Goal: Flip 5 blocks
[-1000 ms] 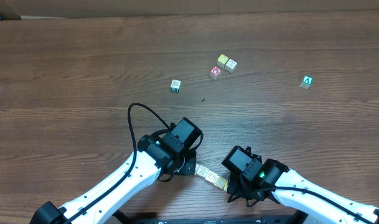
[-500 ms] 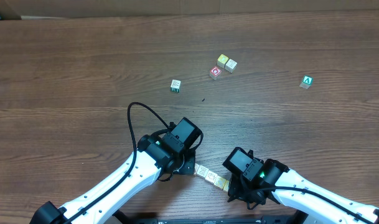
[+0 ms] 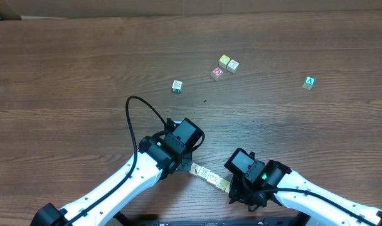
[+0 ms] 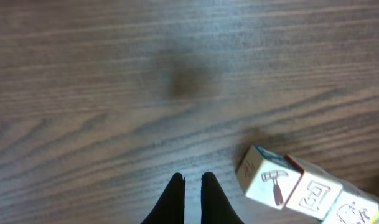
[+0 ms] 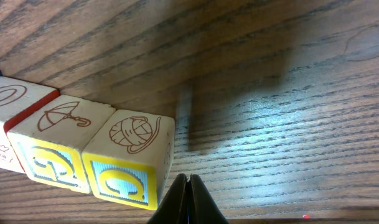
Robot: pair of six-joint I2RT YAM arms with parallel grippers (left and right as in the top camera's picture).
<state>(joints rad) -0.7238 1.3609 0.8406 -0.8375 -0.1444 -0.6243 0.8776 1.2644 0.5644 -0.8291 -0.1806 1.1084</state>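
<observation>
Several blocks (image 3: 209, 176) are lying in a touching row near the bench's (image 3: 65, 69) front edge. The left gripper (image 4: 192, 182) is hovering beside one end, the right gripper (image 5: 189, 182) beside the other, both sets of jaws clenched, gripping nothing.

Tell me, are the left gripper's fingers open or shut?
Shut: in the left wrist view the left gripper shows its two black fingers almost touching, with nothing between them.

left arm (image 3: 109, 187): reaches in from the lower left, wrist angled down | left gripper (image 4: 192, 186): fingers closed together, nothing between them | right arm (image 3: 316, 198): reaches in from the lower right, wrist low | right gripper (image 5: 188, 188): fingers closed tight, nothing between them
</observation>
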